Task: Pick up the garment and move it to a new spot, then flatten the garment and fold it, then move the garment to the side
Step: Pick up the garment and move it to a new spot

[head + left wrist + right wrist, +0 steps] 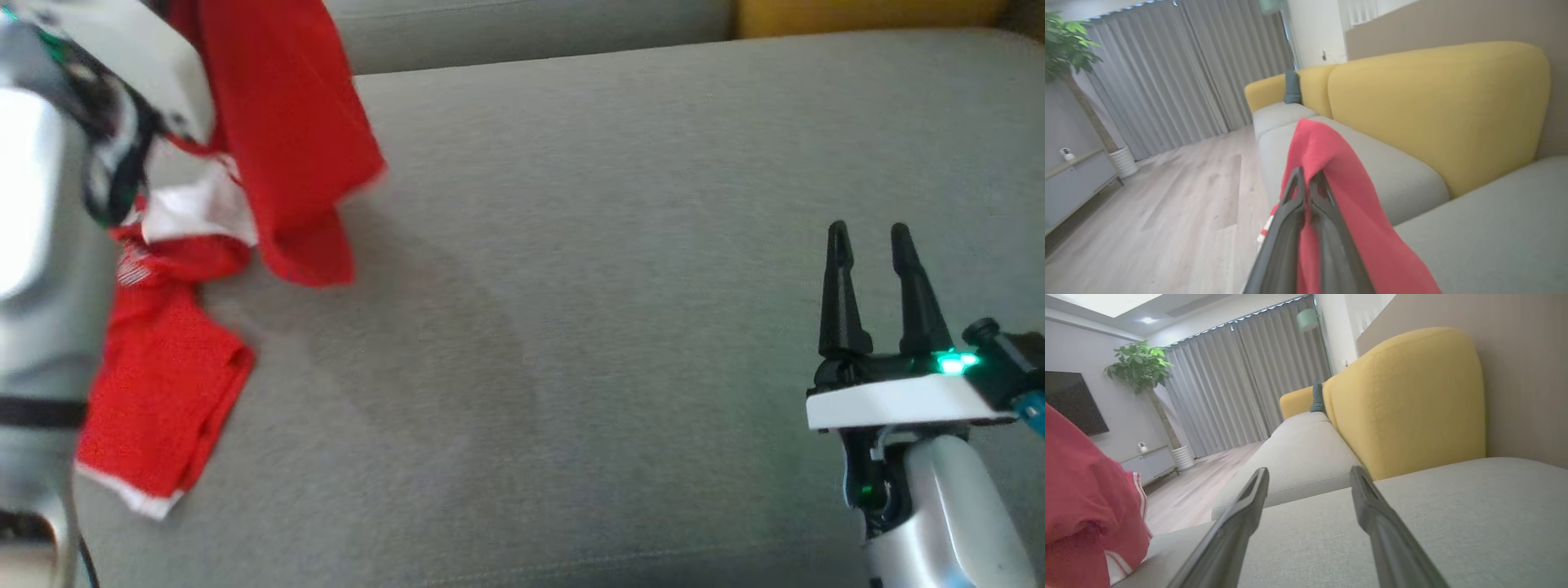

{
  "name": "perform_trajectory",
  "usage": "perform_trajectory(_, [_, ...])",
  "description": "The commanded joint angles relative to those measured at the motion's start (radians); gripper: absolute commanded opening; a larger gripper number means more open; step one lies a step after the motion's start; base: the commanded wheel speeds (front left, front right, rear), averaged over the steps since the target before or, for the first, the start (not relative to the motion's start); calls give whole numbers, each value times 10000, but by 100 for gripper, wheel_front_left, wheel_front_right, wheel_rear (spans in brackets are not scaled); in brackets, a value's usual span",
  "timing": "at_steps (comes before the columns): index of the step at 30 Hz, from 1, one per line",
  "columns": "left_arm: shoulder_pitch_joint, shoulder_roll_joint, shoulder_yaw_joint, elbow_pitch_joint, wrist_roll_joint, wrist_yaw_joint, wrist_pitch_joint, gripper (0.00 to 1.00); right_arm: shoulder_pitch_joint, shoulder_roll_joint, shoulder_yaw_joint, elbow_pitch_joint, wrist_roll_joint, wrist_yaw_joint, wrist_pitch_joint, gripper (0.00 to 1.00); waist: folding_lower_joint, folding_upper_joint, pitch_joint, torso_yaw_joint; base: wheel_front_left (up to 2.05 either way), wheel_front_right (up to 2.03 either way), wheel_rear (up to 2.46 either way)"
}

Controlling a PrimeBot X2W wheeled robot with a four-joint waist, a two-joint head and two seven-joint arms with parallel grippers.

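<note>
Red garment (286, 147) hung from the left tool (1306, 176), clamped shut on it above the grey sofa seat (612, 286); right tool (869, 245) gaped empty. Mid-carry; next, lower and spread it

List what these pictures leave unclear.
- Head view: the upper edge cuts off the garment; the left arm hides where it is gripped.
- Head view: blur smears the garment's hanging edge.
- Right wrist view: the left edge cuts off most of the garment.
- Left wrist view: the left gripper covers the pinched fold.
</note>
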Motion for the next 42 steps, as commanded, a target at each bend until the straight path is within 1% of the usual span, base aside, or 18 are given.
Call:
perform_trajectory(1, [-140, 334, 186, -655, 59, 160, 262, 0, -506, -51, 199, -502, 32, -7, -105, 100, 1, -1, 80, -755, 0, 0, 0])
perform_trajectory(5, [471, -63, -111, -1217, -50, 350, 758, 0, -867, -51, 82, -846, -31, -7, -105, 100, 1, -1, 362, -1565, 0, 0, 0])
perform_trajectory(8, [644, -572, -312, -1324, -141, 547, 946, 0, -1159, -51, 66, -1042, -51, -7, -105, 100, 1, -1, 598, -2178, 0, 0, 0])
perform_trajectory(10, [601, -1062, -445, -1234, -217, 684, 965, 0, -1333, -51, 75, -1142, -49, -7, -105, 100, 1, -1, 744, -2525, 0, 0, 0])
perform_trajectory(12, [496, -1690, -498, -1034, -390, 863, 909, 0, -1479, -51, 107, -1193, -20, -7, -105, 100, 1, -1, 868, -2840, 0, 0, 0])
perform_trajectory(13, [429, -2054, -460, -903, -541, 969, 815, 4, -1541, -51, 128, -1202, -3, -7, -105, 100, 1, -1, 923, -2983, 0, 0, 0])
perform_trajectory(14, [378, -2446, -360, -755, -790, 1062, 695, 82, -1594, -51, 149, -1201, 21, -7, -105, 100, 1, -1, 965, -3108, 0, 0, 0])
perform_trajectory(15, [341, -2740, -293, -572, -1080, 1107, 650, 100, -1632, -51, 176, -1197, 50, -7, -105, 100, 1, -1, 995, -3213, 0, 0, 0])
perform_trajectory(16, [262, -2906, -374, -418, -1196, 1100, 546, 100, -1657, -51, 198, -1190, 79, -7, -105, 100, 1, -1, 1014, -3297, 0, 0, 0])
perform_trajectory(17, [262, -2906, -374, -418, -1196, 1100, 546, 100, -1657, -51, 198, -1190, 79, -7, -105, 100, 1, -1, 1014, -3297, 0, 0, 0])
perform_trajectory(21, [-90, -3161, -747, -54, -1523, 1139, -191, 100, -1651, -51, 218, -1152, 190, -7, -105, 100, 1, -1, 1041, -3435, 0, 0, 0])
perform_trajectory(24, [-402, -3190, -909, 96, -1656, 1228, -796, 100, -1574, -51, 112, -1140, 202, -7, -105, 100, 1, -1, 1026, -3255, 0, 0, 0])
perform_trajectory(27, [-583, -3175, -981, 336, -1630, 1227, -1236, 100, -1486, -51, -24, -1118, 112, -7, -105, 100, 1, -1, 930, -2876, 0, 0, 0])
perform_trajectory(30, [-589, -2934, -885, 534, -1576, 1202, -1693, 100, -1402, -51, -156, -1085, -23, -7, -105, 100, 1, -1, 779, -2354, 0, 0, 0])
perform_trajectory(35, [-191, -2291, -784, 540, -1406, 1142, -2331, 100, -1260, -51, -275, -1006, -376, -7, -105, 100, 1, -1, 477, -1338, 0, 0, 0])
perform_trajectory(39, [646, -1772, -675, 190, -1263, 1229, -2632, 100, -1100, -51, -430, -912, -619, -7, -105, 100, 1, -1, 161, -525, 0, 0, 0])
perform_trajectory(42, [1573, -1417, -553, -344, -1164, 1346, -2736, 100, -932, -51, -529, -840, -782, -7, -105, 100, 1, -1, -92, -14, 0, 0, 0])
